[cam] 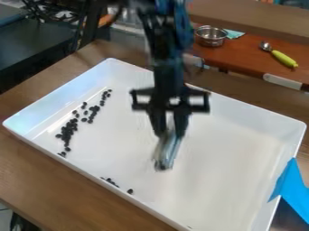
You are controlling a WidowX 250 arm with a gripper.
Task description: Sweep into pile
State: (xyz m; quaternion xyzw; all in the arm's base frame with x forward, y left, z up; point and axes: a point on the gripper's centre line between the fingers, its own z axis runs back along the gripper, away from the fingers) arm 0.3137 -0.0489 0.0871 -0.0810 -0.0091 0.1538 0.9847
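The tool [170, 131] is over the middle of the white tray [235, 176], pinching a blurry gray thing [166, 151] that points down. Most black beans [67, 131] lie in a bumpy line near the tray's left side. A few more sit by its near edge. Blue tape [292, 187] is at its right side.

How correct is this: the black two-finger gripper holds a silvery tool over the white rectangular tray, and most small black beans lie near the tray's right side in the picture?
The side is wrong: the camera view shows most small black beans near the left side of the white tray. The black gripper holds a silvery tool over it.
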